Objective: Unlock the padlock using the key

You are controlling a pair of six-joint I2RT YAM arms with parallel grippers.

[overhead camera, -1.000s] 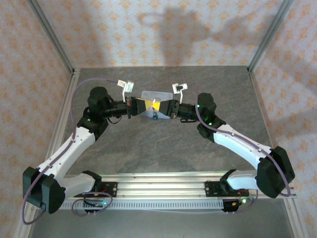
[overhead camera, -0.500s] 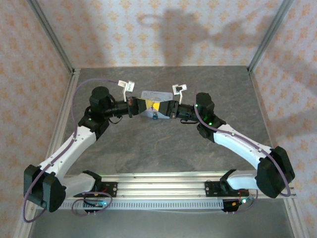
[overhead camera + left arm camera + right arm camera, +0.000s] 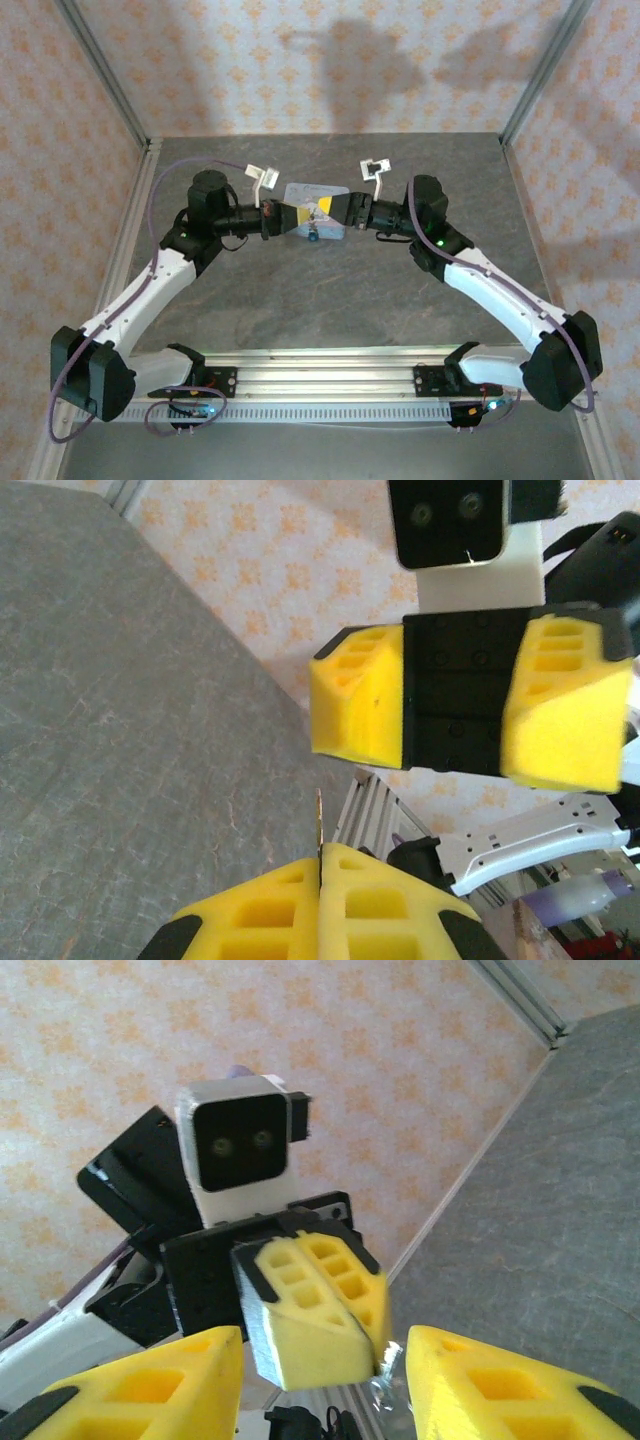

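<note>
Reads as a mid-air regrasp of the key [image 3: 319,825], ahead of any try at the padlock [image 3: 313,236]. Keep the left gripper [image 3: 321,865] clamped hard: grips the thin blade edge-on between fully closed pads, with only a sliver poking past the tips. Draw the right gripper [image 3: 455,710] straight back along its own axis to avoid clipping that sliver; stands partly open, with nothing between the pads. Check the blade's tilt before descending, for fear of a twist at first contact with so shallow a hold. Then lower the right gripper to steady the padlock against sliding or swinging. Note the blue-ended thing below the two grippers, hanging in the air from what the left one holds. Cannot tell from here the side to enter, so approach slowly. As for pose: reaches in from the left with elbow bent and wrist roughly level; mirrors that from the right, with forearm angled inward and fingers aimed at the opposite gripper, tip near tip above the tin.
</note>
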